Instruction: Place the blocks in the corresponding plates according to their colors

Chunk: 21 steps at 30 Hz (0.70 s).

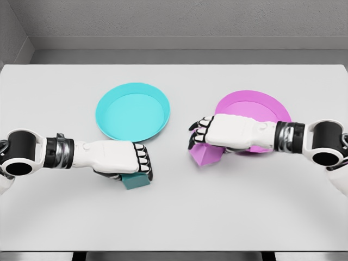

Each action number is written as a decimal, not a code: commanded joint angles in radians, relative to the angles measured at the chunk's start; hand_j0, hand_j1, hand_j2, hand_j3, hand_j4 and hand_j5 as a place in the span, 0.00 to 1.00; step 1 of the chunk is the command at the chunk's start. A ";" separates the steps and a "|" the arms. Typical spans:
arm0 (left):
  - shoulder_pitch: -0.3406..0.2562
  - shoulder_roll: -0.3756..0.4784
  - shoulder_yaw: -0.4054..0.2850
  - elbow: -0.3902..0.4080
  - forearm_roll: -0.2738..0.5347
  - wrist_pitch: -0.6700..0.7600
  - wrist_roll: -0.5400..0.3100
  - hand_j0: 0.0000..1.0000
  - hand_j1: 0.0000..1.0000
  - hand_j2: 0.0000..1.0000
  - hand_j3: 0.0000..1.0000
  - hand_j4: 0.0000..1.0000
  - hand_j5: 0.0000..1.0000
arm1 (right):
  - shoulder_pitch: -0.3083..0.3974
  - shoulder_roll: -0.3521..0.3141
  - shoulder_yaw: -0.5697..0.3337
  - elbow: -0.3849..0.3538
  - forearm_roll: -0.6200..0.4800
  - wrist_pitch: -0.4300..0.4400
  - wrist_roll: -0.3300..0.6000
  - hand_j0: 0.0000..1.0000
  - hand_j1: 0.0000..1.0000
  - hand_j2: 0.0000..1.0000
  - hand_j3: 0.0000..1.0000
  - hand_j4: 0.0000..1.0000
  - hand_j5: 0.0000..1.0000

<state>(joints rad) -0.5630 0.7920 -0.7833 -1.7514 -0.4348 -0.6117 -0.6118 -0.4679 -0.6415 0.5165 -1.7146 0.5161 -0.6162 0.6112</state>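
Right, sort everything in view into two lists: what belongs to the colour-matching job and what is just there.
Part of the job:
teal block, under the left hand
pink block, under the right hand
teal plate
pink plate

Just there:
white table only; no stray items visible.

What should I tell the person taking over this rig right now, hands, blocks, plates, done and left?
Left hand: shut on the teal block, on the table in front of the teal plate.
Right hand: shut on the pink block, at the near left edge of the pink plate.
Done: both blocks grasped.
Left: put each block in its matching plate; both plates hold nothing.
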 commanded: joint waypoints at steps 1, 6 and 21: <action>-0.003 -0.001 -0.001 0.000 0.002 0.001 0.001 0.40 0.40 0.40 0.40 0.40 0.40 | 0.000 -0.001 -0.027 0.000 -0.036 0.005 0.000 0.70 0.70 0.70 0.70 0.70 0.70; -0.025 -0.008 0.003 -0.004 0.008 0.001 0.001 0.35 0.35 0.35 0.35 0.35 0.35 | 0.002 -0.009 -0.055 0.006 -0.080 0.005 0.000 0.70 0.70 0.70 0.70 0.70 0.70; -0.087 0.003 0.078 0.010 0.061 0.001 0.001 0.32 0.32 0.32 0.32 0.32 0.32 | 0.018 -0.089 -0.345 0.242 -0.360 0.005 0.000 0.89 0.89 0.89 0.89 0.89 0.89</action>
<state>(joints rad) -0.6535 0.7911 -0.7210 -1.7439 -0.3886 -0.6136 -0.6125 -0.4495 -0.7179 0.2008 -1.4984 0.1861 -0.6146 0.6109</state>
